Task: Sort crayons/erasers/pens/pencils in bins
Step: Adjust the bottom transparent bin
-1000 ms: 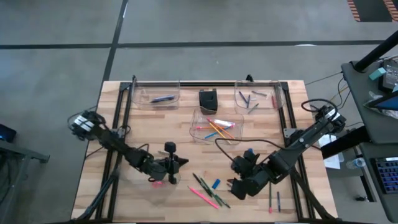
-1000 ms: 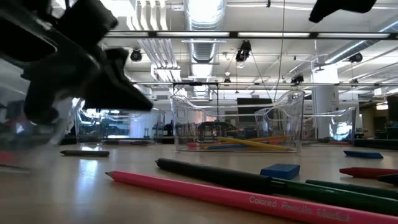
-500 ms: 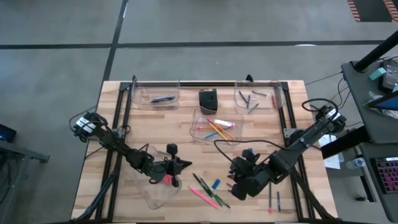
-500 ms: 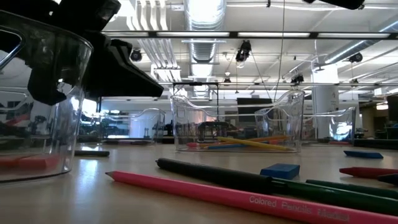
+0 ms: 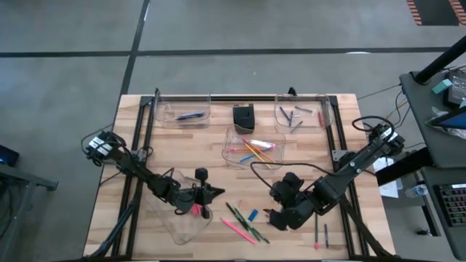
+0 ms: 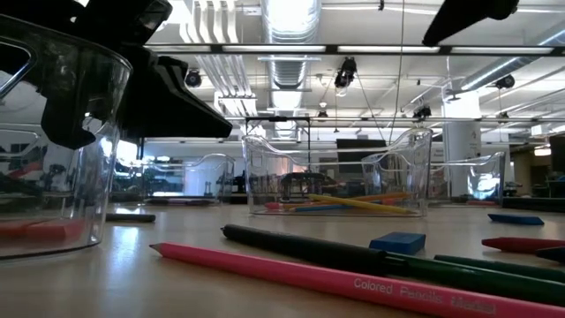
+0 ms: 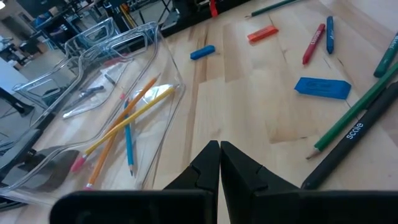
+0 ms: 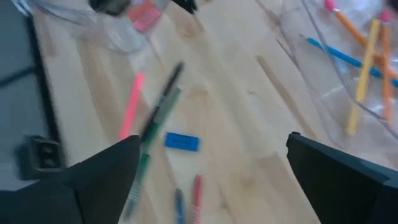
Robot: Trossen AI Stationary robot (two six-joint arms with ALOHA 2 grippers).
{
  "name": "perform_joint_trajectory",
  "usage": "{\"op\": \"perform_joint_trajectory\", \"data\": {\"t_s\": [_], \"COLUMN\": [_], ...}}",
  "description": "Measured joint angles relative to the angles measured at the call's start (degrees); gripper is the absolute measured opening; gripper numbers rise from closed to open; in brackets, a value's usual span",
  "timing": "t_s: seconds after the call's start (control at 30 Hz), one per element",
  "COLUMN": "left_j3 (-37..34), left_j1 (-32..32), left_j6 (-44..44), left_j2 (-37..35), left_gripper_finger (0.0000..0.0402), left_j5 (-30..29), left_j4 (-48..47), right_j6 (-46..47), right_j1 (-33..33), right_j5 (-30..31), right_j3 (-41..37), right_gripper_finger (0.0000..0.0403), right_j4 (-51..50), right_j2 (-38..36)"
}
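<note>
Right pincer [image 5: 271, 215] shifted, fingers wide; left pincer [image 5: 209, 192] closed; wooden table [image 5: 182, 145], concrete floor [image 5: 65, 65].

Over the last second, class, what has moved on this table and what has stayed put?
The left gripper, shut, slid the front bin toward the table's front edge, the pink eraser riding inside. The right gripper shifted slightly and now stands open, holding nothing. The pencils, blue eraser and other bins stayed put.

You see a blue eraser [image 5: 253, 215], pink pencil [image 5: 234, 229], orange and yellow pencils [image 7: 127, 118], light wood counter [image 5: 306, 153].
</note>
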Motion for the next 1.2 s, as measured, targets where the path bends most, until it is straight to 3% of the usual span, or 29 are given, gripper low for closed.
{"op": "perform_joint_trajectory", "data": {"t_s": [0.1, 0.23, 0.37, 0.57, 0.63, 0.73, 0.8, 0.87, 1.0, 1.03, 1.07, 1.2], "left_j3": [0.0, 0.0, 0.0, 0.0, 0.0, 0.0, 0.0, 0.0, 0.0, 0.0, 0.0, 0.0], "left_j1": [0.0, 0.0, 0.0, 0.0, 0.0, 0.0, 0.0, 0.0, 0.0, 0.0, 0.0, 0.0], "left_j6": [0.0, 0.0, 0.0, 0.0, 0.0, 0.0, 0.0, 0.0, 0.0, 0.0, 0.0, 0.0], "left_j2": [0.0, -0.1, -0.1, -0.1, -0.1, -0.1, -0.1, -0.1, -0.1, -0.1, -0.1, -0.1], "left_gripper_finger": [0.0, 0.0, 0.0, 0.0, 0.0, 0.0, 0.0, 0.0, 0.0, 0.0, 0.0, 0.0], "left_j5": [0.0, -0.2, -0.2, -0.2, -0.2, -0.2, -0.2, -0.2, -0.2, -0.2, -0.2, -0.1], "left_j4": [0.0, 0.0, 0.0, 0.0, 0.0, 0.0, 0.0, 0.0, 0.0, 0.0, 0.0, 0.0], "right_j6": [1.4, 6.1, 6.5, -0.7, -2.9, -2.9, -3.0, -2.6, -0.7, 0.0, 1.2, 1.5], "right_j1": [-0.7, -1.4, -1.4, -1.4, -1.4, -1.4, -1.4, -1.4, -1.4, -1.4, -1.4, -1.4], "right_j5": [-0.4, -1.9, -2.3, -4.8, -5.0, -4.8, -4.4, -3.2, -1.8, -1.5, -0.7, -0.6], "right_j3": [0.0, 0.0, 0.0, -0.1, -0.1, -0.1, -0.2, -0.2, -0.2, -0.2, -0.3, -0.3], "right_gripper_finger": [0.0394, 0.0345, 0.0241, 0.0038, 0.0025, 0.0051, 0.0093, 0.0158, 0.0346, 0.0372, 0.0383, 0.0349], "right_j4": [-2.5, -1.4, -0.4, 2.8, 2.9, 1.9, 1.9, 1.7, -0.2, -1.6, -2.6, -1.9], "right_j2": [-0.4, -1.3, -2.1, -1.6, -1.4, -1.1, -0.8, -0.6, -0.6, -0.6, -0.7, -0.7]}}
